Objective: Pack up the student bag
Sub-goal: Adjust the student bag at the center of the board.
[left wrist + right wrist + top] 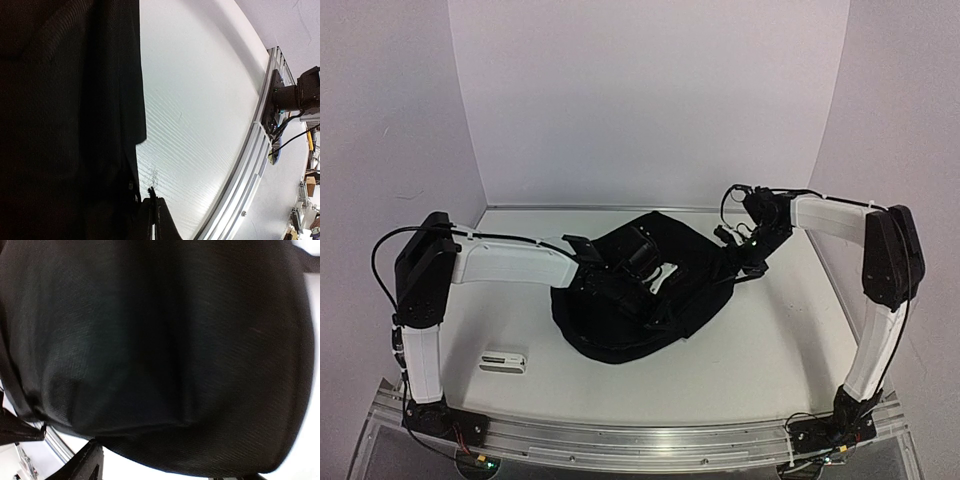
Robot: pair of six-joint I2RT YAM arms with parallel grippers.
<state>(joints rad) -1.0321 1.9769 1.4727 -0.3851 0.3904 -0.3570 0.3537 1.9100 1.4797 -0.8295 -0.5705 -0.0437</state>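
The student bag (640,300), a large black fabric backpack, lies in the middle of the table. My left gripper (655,300) is over the bag's near side. In the left wrist view it (154,197) is shut, with a small dark tab and frayed threads sticking out between the fingertips, right beside the bag's edge (75,125). My right gripper (738,260) is at the bag's right edge. In the right wrist view it (172,462) is open, fingers (87,462) wide apart, and bag fabric (160,340) fills the frame.
A small white flat object (503,360) lies on the table (770,350) at the near left. The aluminium rail (640,435) runs along the near edge and also shows in the left wrist view (260,140). White walls stand behind and at the sides.
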